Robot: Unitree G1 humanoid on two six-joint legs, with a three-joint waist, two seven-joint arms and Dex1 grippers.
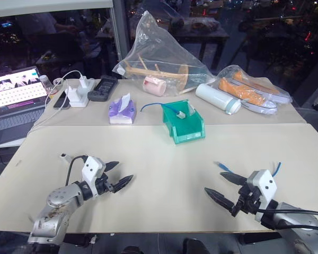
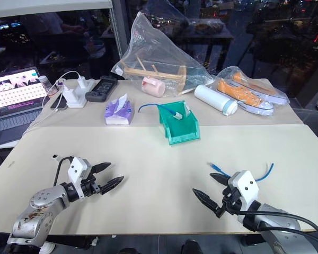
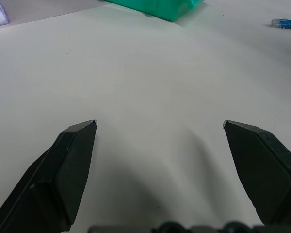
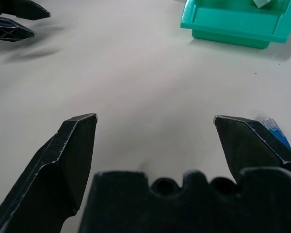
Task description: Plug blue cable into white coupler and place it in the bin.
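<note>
Two grippers hover low over the table's near edge, fingers spread wide, holding nothing: left gripper lower left, right gripper lower right. Bare tabletop lies open between them and the teal bin at upper centre. One blue cable trails from the bin's back, a white coupler inside. Another blue cable lies just beside the right gripper.

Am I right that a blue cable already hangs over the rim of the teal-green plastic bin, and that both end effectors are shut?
Not quite: the left end effector and right end effector stand wide open, as each wrist view shows. The blue cable does hang over the teal-green plastic bin.
</note>
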